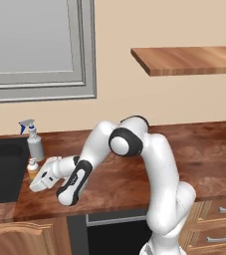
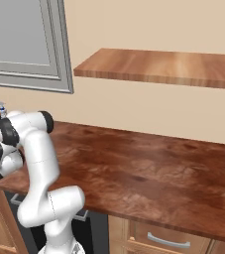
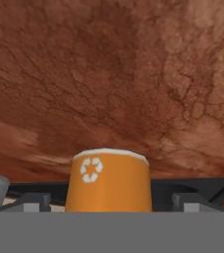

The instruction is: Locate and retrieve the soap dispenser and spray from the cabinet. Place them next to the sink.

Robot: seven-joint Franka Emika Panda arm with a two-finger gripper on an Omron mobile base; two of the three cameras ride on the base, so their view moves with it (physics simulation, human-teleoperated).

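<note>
small amber-orange soap dispenser with white pump top [image 1: 32, 169] stands on the reddish-brown wooden surface [image 1: 194, 154] beside the black sink [image 1: 0, 169], just beside the grey spray bottle [image 1: 35, 144]. fingers [image 3: 34, 201] are spread wide either side of it, gripping nothing. judged light, rigid, smooth and easily tipped; best taken around the body, below the pump.

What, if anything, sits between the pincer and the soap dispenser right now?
Nothing visible. In the hand view the soap dispenser stands directly between the open pincer's fingertips. It already stands on the countertop beside the sink, near the spray.

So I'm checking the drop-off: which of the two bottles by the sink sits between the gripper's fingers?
The soap dispenser, the short amber-orange pump bottle, between the open gripper fingers; the taller grey spray stands just behind.
</note>
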